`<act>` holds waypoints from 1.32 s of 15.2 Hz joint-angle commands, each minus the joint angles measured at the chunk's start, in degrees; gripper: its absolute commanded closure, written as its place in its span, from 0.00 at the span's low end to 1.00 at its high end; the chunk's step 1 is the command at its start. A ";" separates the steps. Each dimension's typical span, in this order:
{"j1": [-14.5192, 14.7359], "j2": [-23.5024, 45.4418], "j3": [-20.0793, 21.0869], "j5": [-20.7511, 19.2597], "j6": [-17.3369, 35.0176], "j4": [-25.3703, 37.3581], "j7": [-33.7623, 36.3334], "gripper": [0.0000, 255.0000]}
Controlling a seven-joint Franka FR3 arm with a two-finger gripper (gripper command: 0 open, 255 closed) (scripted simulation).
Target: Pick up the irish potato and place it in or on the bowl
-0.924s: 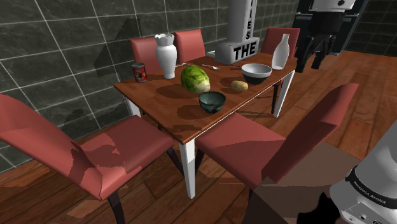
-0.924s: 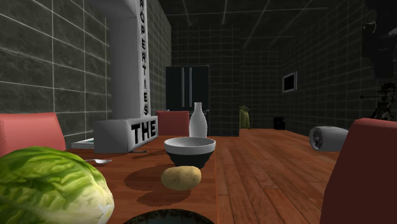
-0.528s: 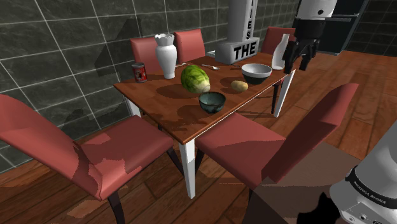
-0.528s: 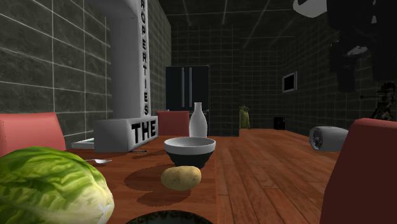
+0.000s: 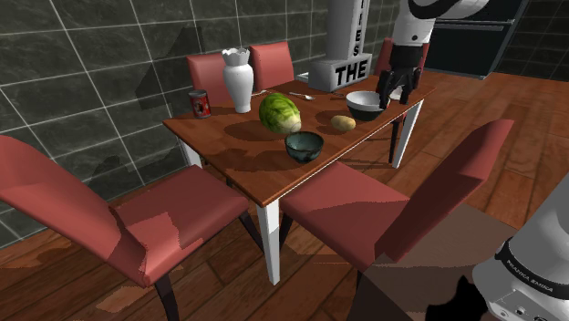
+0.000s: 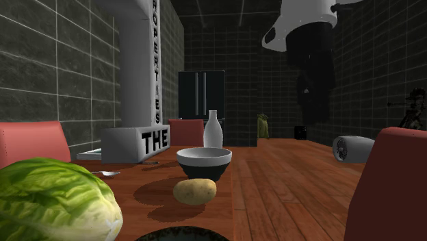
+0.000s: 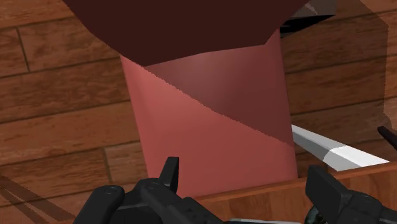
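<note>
- On the wooden table [image 5: 232,155], toward its far end in the shoulder view, the potato [image 5: 343,122] lies on its side just beside the white-lined bowl [image 5: 367,104]. A dark teal bowl [image 5: 304,145] sits near it on the other side, and we cannot tell which bowl the task means.
- Seen low across the table, the potato [image 6: 194,191] rests in front of the white-lined bowl [image 6: 204,163], seemingly not touching it.
- We judge the potato firm and dense, fairly heavy for its bulk, and not fragile. Its rounded oval form may roll if nudged, and its dull skin should give the pads decent purchase.
- We would take it from above across its narrow width, at the middle, with one finger on each long side.
- Our gripper [image 5: 398,95] hangs high beside the table's long edge, over the red chair there. In the wrist view its fingers [image 7: 169,177] stand wide apart with nothing between them, and a red chair back [image 7: 210,127] and the table's edge lie beneath.
- Sharing the tabletop are a green cabbage [image 5: 280,114], a white vase [image 5: 238,80], a red can [image 5: 200,104], a white bottle [image 6: 213,130] and a grey block lettered THE [image 5: 351,73].
- Round the table stand red chairs [image 5: 173,219] on a plank floor [image 5: 511,155], with dark tiled walls [image 5: 82,82] and a black refrigerator [image 6: 202,96] at the back.
</note>
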 commanded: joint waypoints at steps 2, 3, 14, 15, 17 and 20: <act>-0.14 6.88 -0.90 0.15 2.22 4.23 -1.68 0.00; -0.22 9.16 -1.19 0.26 2.83 5.75 -2.26 0.00; -2.07 34.73 -2.96 2.71 4.69 27.72 -8.08 0.00; -2.36 37.15 -2.98 2.96 4.40 30.28 -8.49 0.00; -2.99 42.12 -2.97 3.45 3.57 35.78 -9.24 0.00; -4.07 49.99 -2.83 4.08 1.56 45.24 -10.14 0.00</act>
